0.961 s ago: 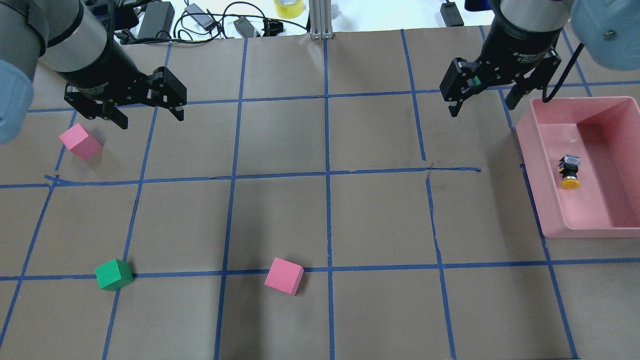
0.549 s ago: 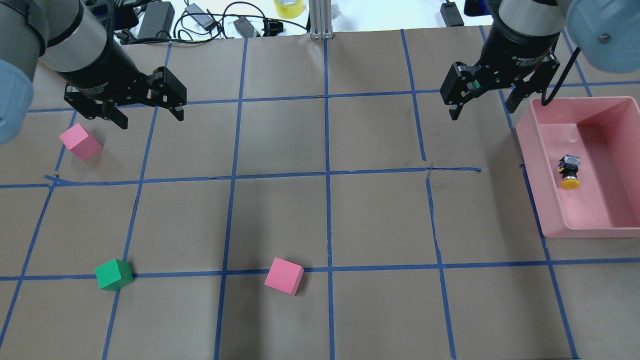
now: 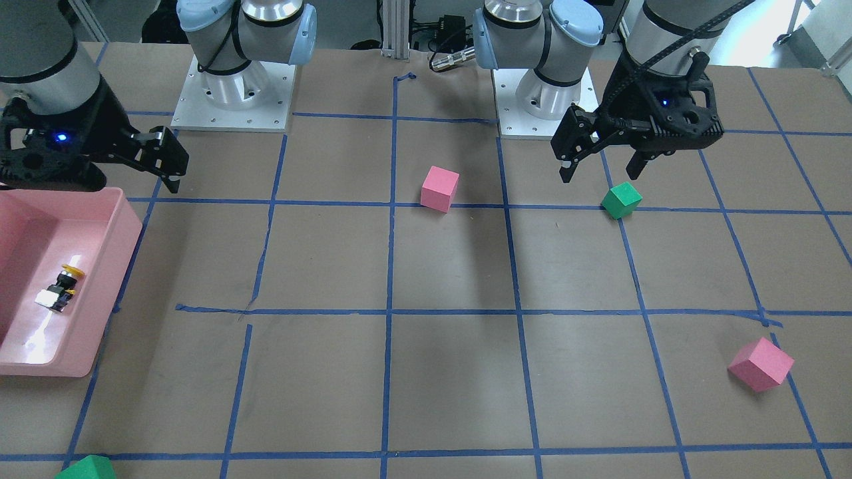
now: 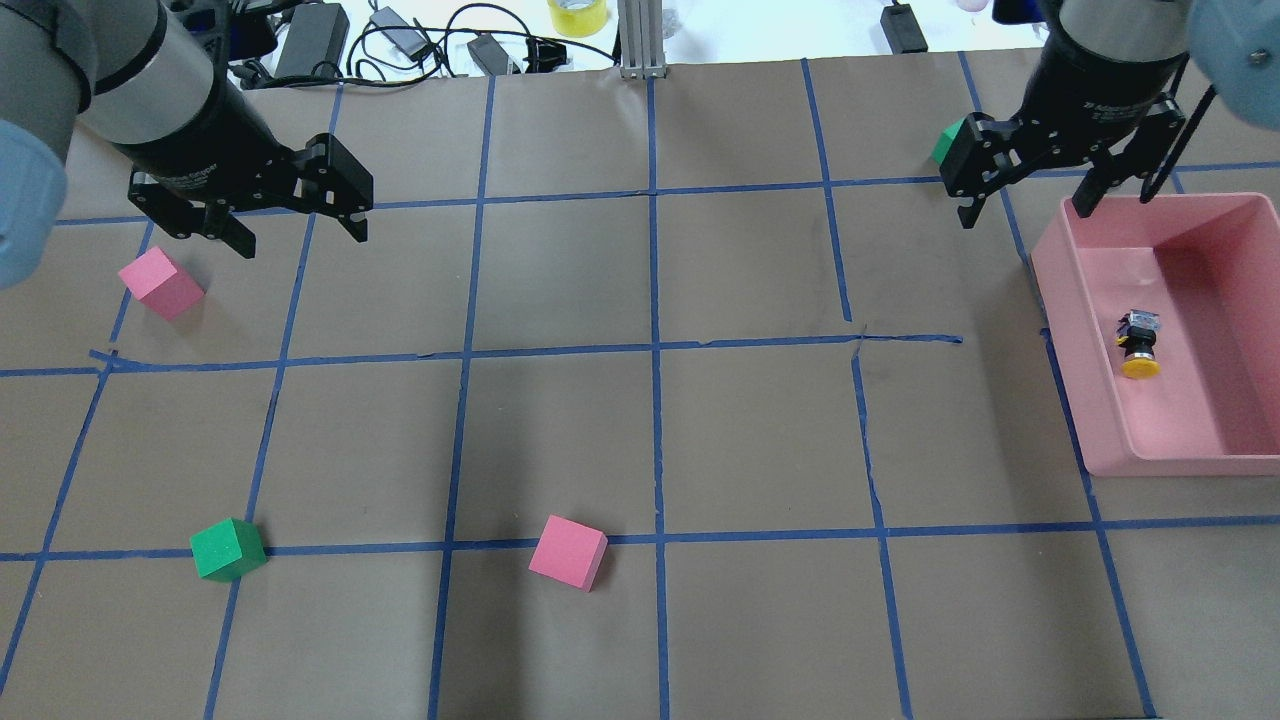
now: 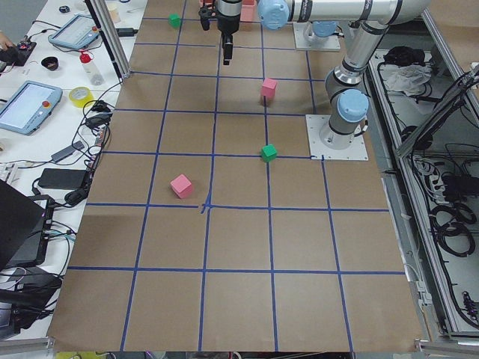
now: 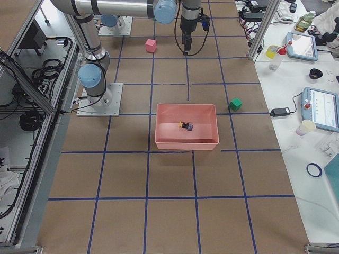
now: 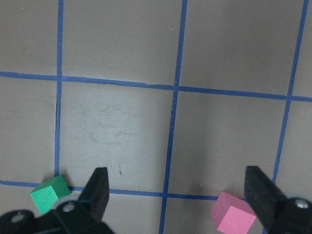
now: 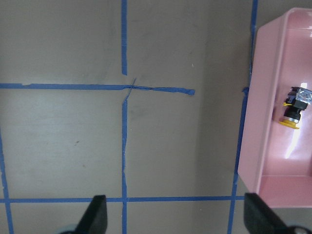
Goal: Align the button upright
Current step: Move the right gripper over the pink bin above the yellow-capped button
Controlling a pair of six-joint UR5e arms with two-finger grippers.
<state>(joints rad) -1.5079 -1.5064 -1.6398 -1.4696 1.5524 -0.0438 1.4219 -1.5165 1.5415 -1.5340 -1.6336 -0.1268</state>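
The button (image 4: 1140, 345), with yellow cap, black body and whitish base, lies on its side in the pink bin (image 4: 1060, 330). Its cap points toward the robot. It also shows in the right wrist view (image 8: 294, 109) and the front view (image 3: 61, 287). My right gripper (image 4: 1022, 212) is open and empty. It hovers by the bin's far left corner, with one finger over the rim. My left gripper (image 4: 302, 242) is open and empty at the far left of the table, far from the button.
A pink cube (image 4: 160, 283) lies just below the left gripper. A green cube (image 4: 227, 549) and another pink cube (image 4: 568, 552) sit near the front. Another green cube (image 4: 942, 145) peeks out behind the right gripper. Cables and a tape roll (image 4: 577, 15) lie beyond the far edge.
My right gripper has moved right, toward the pink bin, and uncovered a green cube behind it. The left arm and the button have not moved.
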